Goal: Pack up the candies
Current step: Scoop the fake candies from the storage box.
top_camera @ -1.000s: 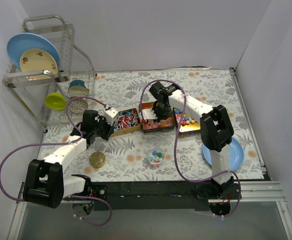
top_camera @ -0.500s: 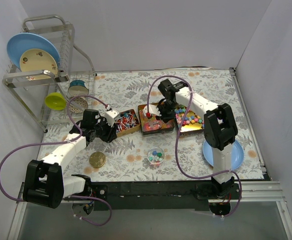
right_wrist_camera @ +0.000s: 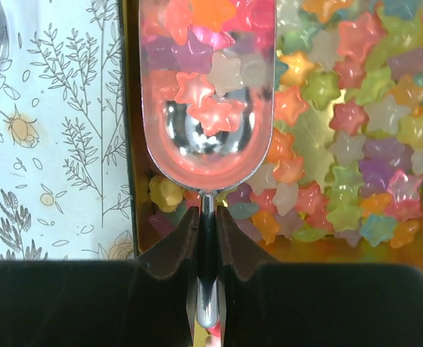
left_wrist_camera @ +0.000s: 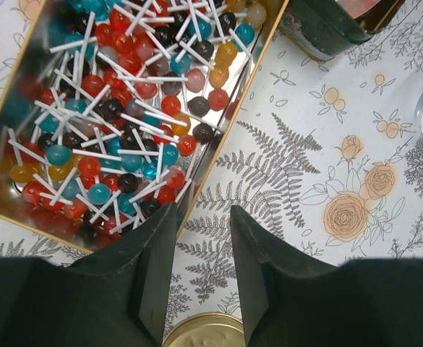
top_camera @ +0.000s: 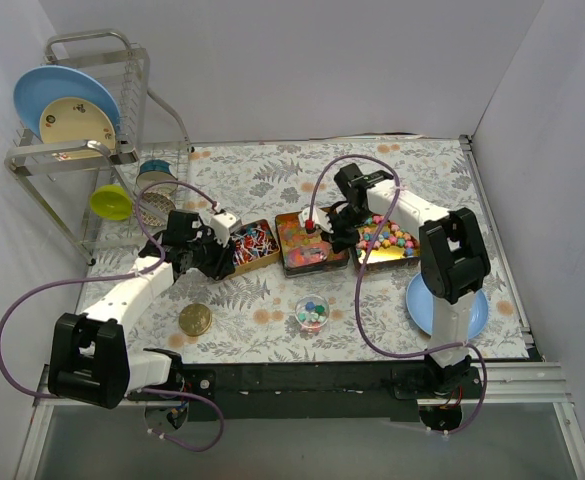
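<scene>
Three trays stand in a row mid-table on the floral tablecloth (top_camera: 272,180).

Top view:
- The left tray (top_camera: 258,263) holds lollipops (top_camera: 252,242).
- The middle tray (top_camera: 317,264) holds glossy star candies (top_camera: 307,240) in mixed colours.
- The right tray (top_camera: 390,262) holds pastel star candies (top_camera: 390,238).
- A clear bowl (top_camera: 312,313) sits nearer the arms, in front of the middle tray, with a few mixed sweets inside.
- The gold lid (top_camera: 194,319) lies flat to the left of the bowl, well apart from it.
- Low at the lollipop tray's near-left corner is the left gripper (top_camera: 220,264).
- Over the spot where the middle and right trays meet hangs the right gripper (top_camera: 342,230).
- A blue plate (top_camera: 480,300) lies near right, partly under the right arm.
- A dish rack (top_camera: 72,150) with plates stands far left.

Left wrist:
- The fingers (left_wrist_camera: 157,275) are apart with nothing between them.
- The gap is over bare cloth, just beside the tray's gold wall.
- The lollipops are piled with sticks crossing, heads red, blue, black and orange.
- The lid's rim peeks in at the bottom edge.

Right wrist:
- The fingers (right_wrist_camera: 178,246) are clamped on the thin handle of a metal scoop (right_wrist_camera: 207,137).
- The scoop's bowl carries several star candies in pink, orange and purple.
- It lies along the tray's wall, above the rest of the stars.
- The clear bowl is a blur in the top-left corner.
</scene>
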### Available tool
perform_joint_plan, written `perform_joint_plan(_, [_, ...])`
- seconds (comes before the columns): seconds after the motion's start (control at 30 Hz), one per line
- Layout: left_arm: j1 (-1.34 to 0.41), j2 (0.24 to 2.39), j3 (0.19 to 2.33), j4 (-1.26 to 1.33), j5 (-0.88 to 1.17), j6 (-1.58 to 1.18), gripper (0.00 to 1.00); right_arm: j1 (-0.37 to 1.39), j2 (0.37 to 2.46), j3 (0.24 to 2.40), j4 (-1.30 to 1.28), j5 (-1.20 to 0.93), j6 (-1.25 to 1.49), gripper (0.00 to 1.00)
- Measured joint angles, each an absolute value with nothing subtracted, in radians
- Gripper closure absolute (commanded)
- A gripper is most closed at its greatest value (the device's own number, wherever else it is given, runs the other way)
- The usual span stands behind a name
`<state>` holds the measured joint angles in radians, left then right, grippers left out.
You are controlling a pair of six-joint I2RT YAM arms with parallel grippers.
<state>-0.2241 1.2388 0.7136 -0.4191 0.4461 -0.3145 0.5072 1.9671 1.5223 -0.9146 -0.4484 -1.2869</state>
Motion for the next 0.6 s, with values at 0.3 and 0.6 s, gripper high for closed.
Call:
perform_joint_plan(0.3, [-0.224,1.267,0.794,-0.448,0.453,-0.312,0.63,0.39,1.904,1.434,-0.83,-0.597,-1.194,0.99])
perform_joint_plan(0.6, [-0.224,1.333,0.85,-0.44,0.442,-0.311,0.53,0.329,1.794,1.357,-0.763,-0.66,-1.132,0.99])
